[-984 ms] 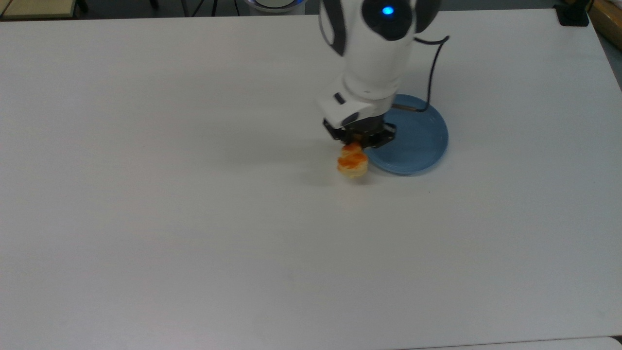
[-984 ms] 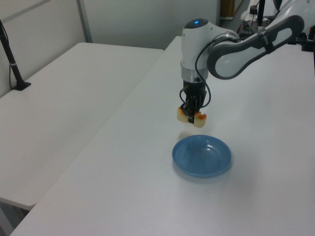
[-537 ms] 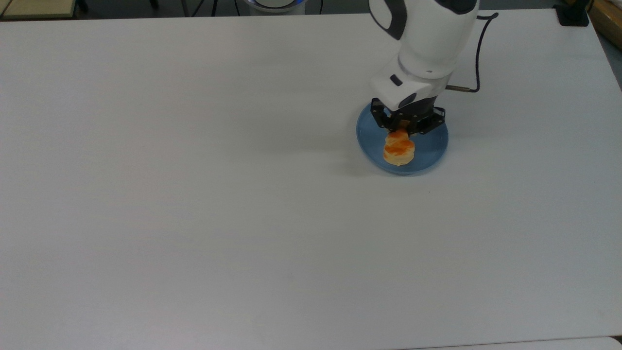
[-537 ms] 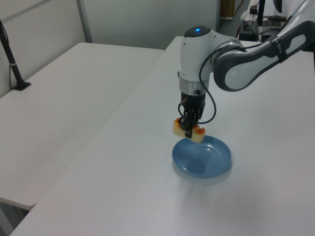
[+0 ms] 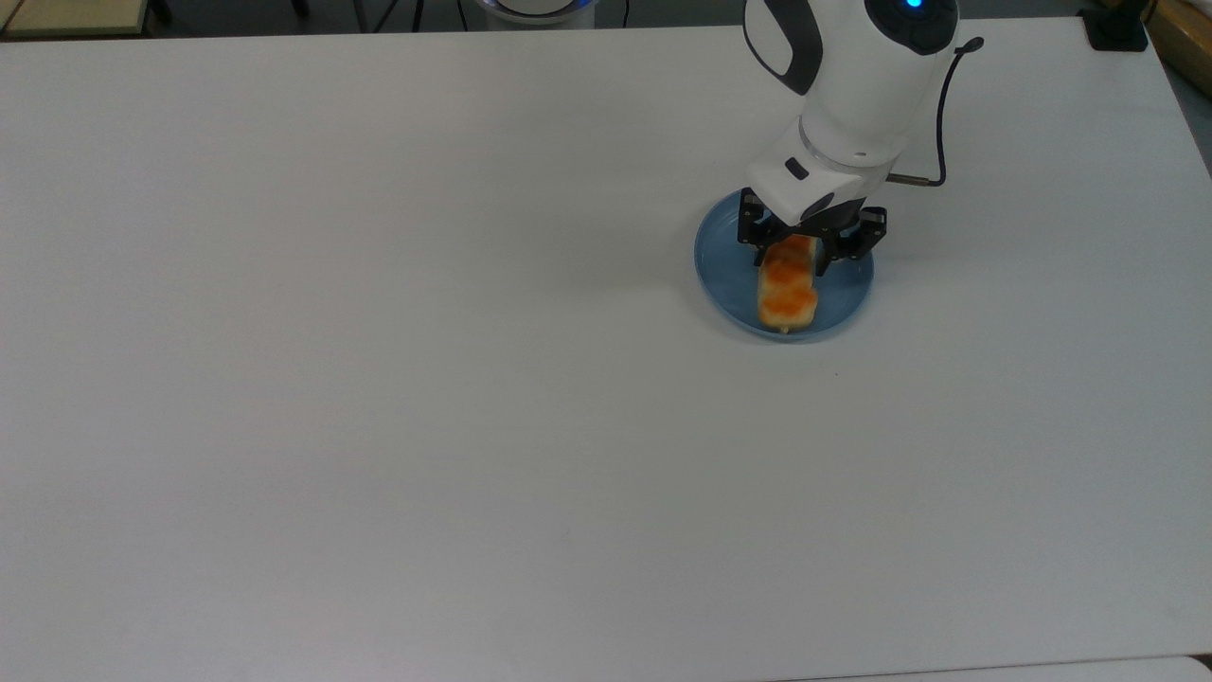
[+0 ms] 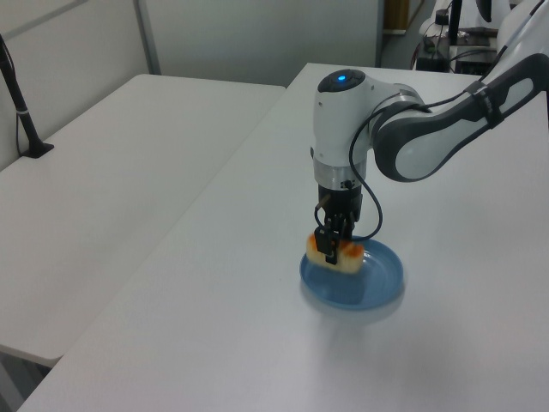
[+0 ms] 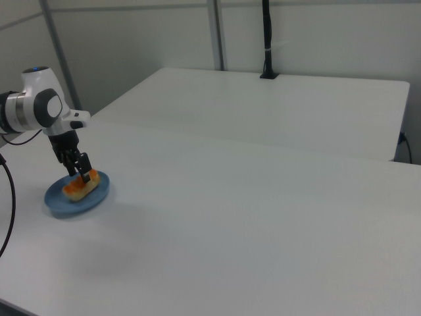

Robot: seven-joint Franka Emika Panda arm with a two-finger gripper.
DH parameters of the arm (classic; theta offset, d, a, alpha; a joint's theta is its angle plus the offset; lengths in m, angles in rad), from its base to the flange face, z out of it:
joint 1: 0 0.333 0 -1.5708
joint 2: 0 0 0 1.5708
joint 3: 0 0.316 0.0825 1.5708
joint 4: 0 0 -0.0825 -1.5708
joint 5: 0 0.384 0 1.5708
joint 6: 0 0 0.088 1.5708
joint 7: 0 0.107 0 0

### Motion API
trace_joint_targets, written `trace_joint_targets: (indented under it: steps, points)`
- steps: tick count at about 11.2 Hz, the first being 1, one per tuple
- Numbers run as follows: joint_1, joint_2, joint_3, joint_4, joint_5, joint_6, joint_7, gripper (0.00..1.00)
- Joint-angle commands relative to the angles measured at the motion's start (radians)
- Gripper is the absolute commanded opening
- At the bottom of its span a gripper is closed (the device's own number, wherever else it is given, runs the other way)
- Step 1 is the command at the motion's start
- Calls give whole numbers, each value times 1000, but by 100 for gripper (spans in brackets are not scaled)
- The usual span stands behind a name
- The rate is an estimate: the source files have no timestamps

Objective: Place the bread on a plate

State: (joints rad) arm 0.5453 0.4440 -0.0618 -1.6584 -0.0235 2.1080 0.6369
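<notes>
The gripper [image 5: 801, 254] is opening around the bread [image 5: 787, 289] on the plate [image 5: 720, 275]; letting go crooked could roll it off.

Setting: robotics lab or test room. Evidence: a white Franka-type arm [image 6: 377, 137] with a lit blue status light works over a large plain white table [image 5: 379, 379]. A second white table [image 7: 296, 105] stands alongside, with a black pole [image 7: 267, 39] clamped at its far edge. Pale partition panels [image 7: 145, 46] with metal uprights close off the background. More cabling and equipment [image 6: 446, 39] sit at the left view's top right.
</notes>
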Motion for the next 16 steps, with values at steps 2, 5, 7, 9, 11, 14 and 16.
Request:
trace_joint_targets:
  steps: [2, 5, 7, 9, 11, 14, 16]
  points:
    - [15, -19, -13, -8, -15, -69, 12, 100]
    - [-85, -118, 60, 0, -24, -173, 7, 100]
    - [-235, -201, 162, 0, -67, -255, -52, 100]
    - [-423, -279, 253, 8, -67, -342, -190, 100]
    - [-528, -326, 246, 23, -67, -408, -343, 100]
    - [-581, -364, 147, 32, -56, -433, -501, 100]
    - [-582, -363, 73, 66, -53, -453, -603, 100]
